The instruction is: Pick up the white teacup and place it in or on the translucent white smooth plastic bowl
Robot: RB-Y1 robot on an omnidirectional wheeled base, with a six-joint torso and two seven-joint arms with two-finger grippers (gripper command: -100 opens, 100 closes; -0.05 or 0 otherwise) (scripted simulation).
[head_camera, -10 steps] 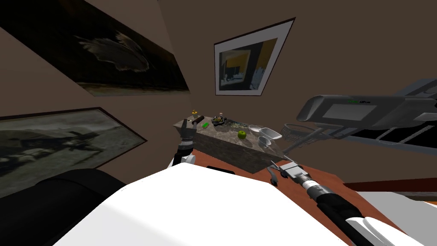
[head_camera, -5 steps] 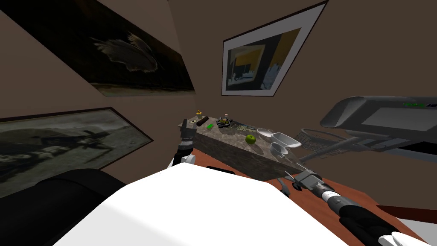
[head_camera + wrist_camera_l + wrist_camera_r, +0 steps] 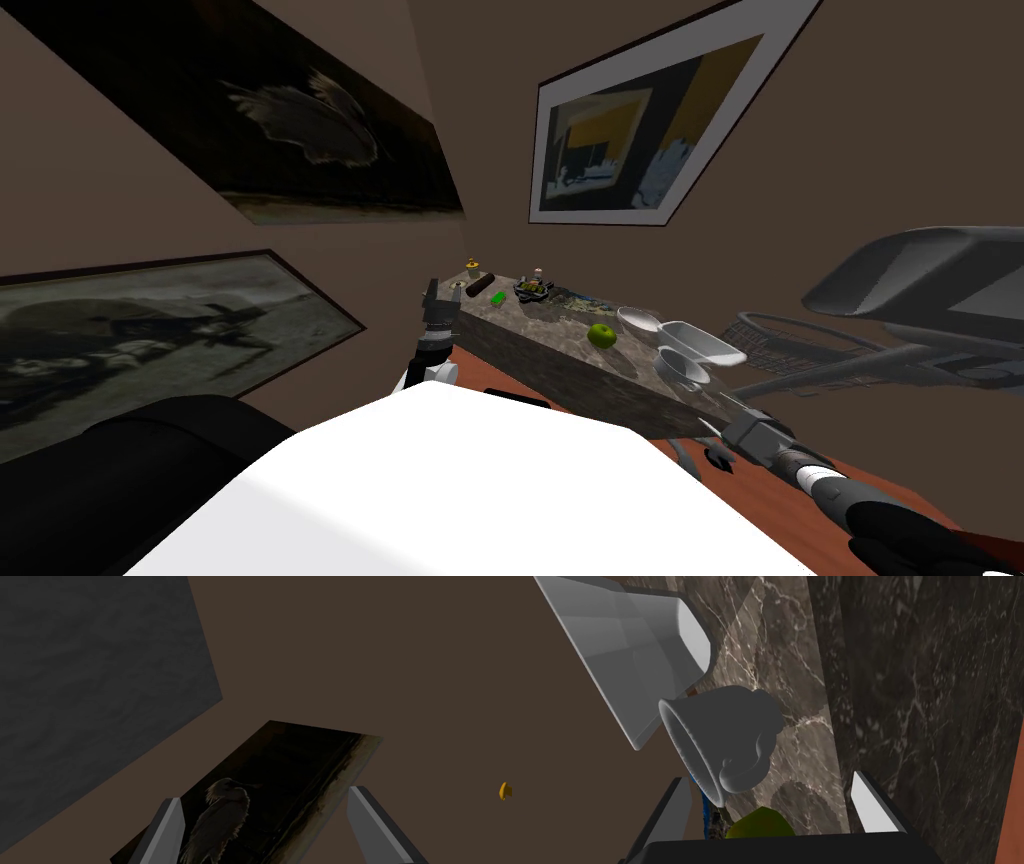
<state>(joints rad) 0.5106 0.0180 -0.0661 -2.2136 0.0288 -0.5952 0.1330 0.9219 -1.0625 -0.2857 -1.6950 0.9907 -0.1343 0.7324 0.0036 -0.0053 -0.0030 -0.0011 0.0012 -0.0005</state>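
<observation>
The white teacup [image 3: 681, 368] stands on the near right end of a dark marble table [image 3: 540, 335]; in the right wrist view the teacup [image 3: 727, 736] turns its handle toward my hand. Right behind it sits the translucent angular bowl [image 3: 703, 343], and the bowl [image 3: 627, 661] nearly touches the cup's rim. My right gripper [image 3: 725, 425] hangs just off the table's end, a short way from the cup. The right gripper [image 3: 769, 777] is open and empty. My left gripper [image 3: 441, 293] is raised at the table's left end; the left gripper [image 3: 262, 796] is open and empty.
A green apple [image 3: 601, 335] and a second pale bowl [image 3: 638, 320] lie left of the cup. Small items stand further along: a dark cylinder [image 3: 480, 284], a green piece [image 3: 497, 295], a dark dish [image 3: 532, 289]. A wire basket [image 3: 790, 340] and a grey machine [image 3: 930, 280] stand to the right.
I have moved closer to the table, which has grown and shifted in the head view. My right arm has swung out right toward the table's cup end. The left arm holds its pose.
</observation>
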